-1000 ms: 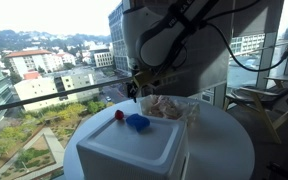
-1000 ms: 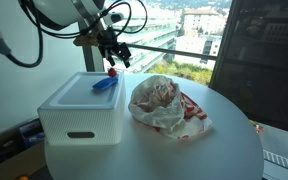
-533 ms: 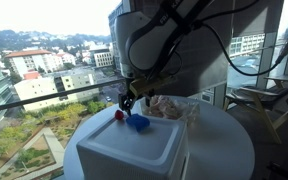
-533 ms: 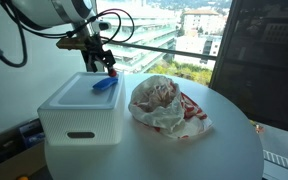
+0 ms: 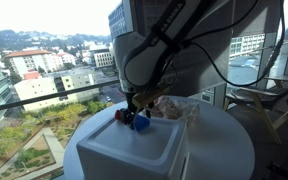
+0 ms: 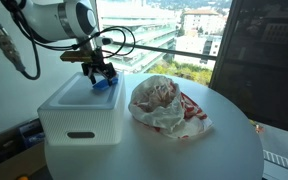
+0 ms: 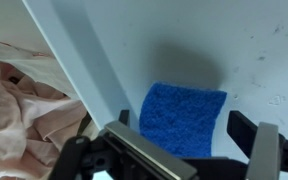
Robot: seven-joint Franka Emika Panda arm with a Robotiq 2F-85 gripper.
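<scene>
Approach step, by the look: hand (image 6: 102,74) hovers, jaws wide, right over blue sponge (image 7: 187,115), which lies at the far end of white box (image 6: 74,112) lid. Next move likely needs straight descent, fingers straddling sponge, then closing.

Both exterior views face the round table (image 6: 184,150) and windows from different angles; the wrist view looks closely down onto the white box (image 7: 244,50).

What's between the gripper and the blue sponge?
Nothing: in the wrist view the open gripper hangs directly over the blue sponge on the white box lid.
</scene>
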